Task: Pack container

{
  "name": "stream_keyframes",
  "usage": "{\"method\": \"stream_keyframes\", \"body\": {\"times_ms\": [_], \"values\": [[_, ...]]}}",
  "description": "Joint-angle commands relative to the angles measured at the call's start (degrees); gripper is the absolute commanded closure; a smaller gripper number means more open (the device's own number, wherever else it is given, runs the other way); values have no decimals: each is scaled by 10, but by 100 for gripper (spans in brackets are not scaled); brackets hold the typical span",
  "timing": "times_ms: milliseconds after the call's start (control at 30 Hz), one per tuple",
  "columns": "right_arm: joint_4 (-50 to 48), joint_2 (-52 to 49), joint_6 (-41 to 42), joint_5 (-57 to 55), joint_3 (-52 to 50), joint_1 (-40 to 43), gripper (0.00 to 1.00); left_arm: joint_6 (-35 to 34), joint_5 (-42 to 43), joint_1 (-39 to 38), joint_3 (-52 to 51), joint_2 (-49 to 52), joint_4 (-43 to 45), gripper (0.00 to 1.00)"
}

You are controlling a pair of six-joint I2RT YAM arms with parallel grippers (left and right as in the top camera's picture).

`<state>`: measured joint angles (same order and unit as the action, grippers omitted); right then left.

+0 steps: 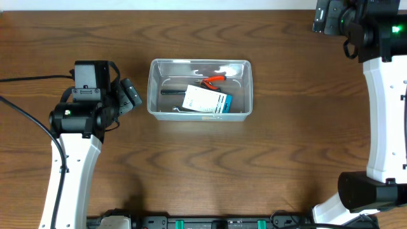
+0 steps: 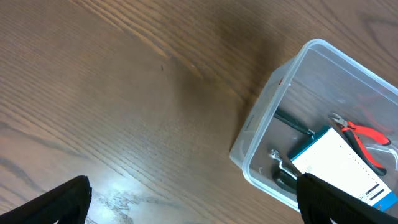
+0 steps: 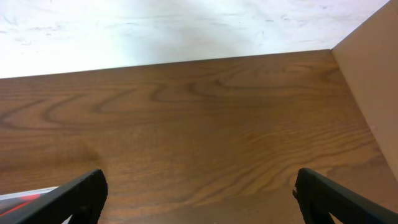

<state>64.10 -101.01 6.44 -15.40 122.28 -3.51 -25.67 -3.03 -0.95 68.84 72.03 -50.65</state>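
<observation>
Container [image 1: 200,62]: clear tub, upright near the middle of the surface [image 1: 286,159], a little left of centre, long side running left to right.
Load: blue-and-white box [image 1: 205,100] lying slanted over a dark-handled implement [image 1: 170,91]; red-handled pliers [image 1: 214,81] at the far side; small metal piece [image 1: 178,111] in the near left corner.
Left tool [image 2: 196,202]: fingers spread wide, nothing between them, just left of the container's left wall and apart from it.
Right tool [image 3: 199,202]: fingers spread wide, empty, over the far right corner, well apart from the container.
Risk, shove: a low sideways move by the left arm could strike the wall and slide or turn the light-looking container.
Risk, rim: see-through walls are hard to judge; a finger coming down on the rim could tip it.
Risk, load: the box looks unsettled; pressing one end may rock it or snag the pliers.
</observation>
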Motion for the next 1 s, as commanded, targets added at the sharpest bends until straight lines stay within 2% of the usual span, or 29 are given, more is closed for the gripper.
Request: {"method": "stream_keyframes", "body": {"times_ms": [0, 367, 967], "values": [[1, -2, 8, 0, -1, 0, 1, 1, -7, 2, 6, 4, -1, 2], [3, 35, 8, 0, -1, 1, 1, 1, -7, 2, 6, 4, -1, 2], [3, 382, 6, -4, -24, -12, 1, 1, -7, 2, 6, 4, -1, 2]]}}
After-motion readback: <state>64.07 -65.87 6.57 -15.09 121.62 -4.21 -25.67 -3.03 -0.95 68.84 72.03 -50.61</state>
